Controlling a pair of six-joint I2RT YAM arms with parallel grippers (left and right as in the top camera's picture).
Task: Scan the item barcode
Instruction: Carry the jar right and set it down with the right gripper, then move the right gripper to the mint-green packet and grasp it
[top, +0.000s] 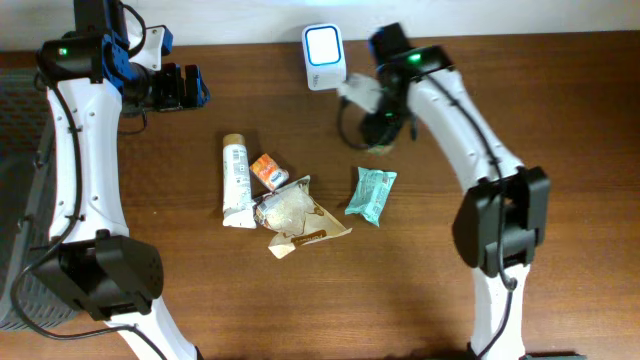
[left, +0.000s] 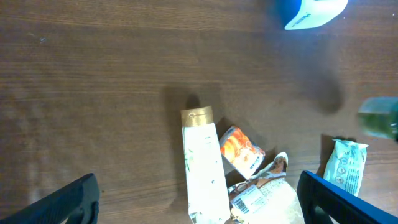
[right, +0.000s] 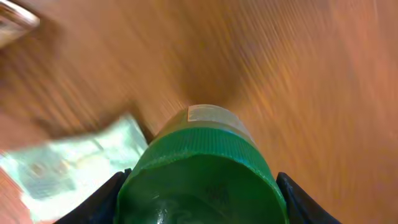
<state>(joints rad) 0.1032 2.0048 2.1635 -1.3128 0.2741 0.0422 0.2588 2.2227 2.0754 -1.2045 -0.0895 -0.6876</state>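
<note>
My right gripper (top: 379, 128) is shut on a green ribbed container (right: 205, 165), with a dark finger pressed to each of its sides. The container hangs above the table, just below and to the right of the white barcode scanner (top: 323, 45), whose blue window is lit. In the left wrist view the container is a green blur (left: 379, 121) at the right edge. My left gripper (top: 186, 88) is open and empty at the far left, high above the wood.
A pile lies mid-table: a white tube with a gold cap (top: 236, 180), a small orange packet (top: 268, 170), a clear bag with a barcode label (top: 292, 212) and a teal packet (top: 371, 193). The scanner (left: 311, 11) also shows at the top of the left wrist view.
</note>
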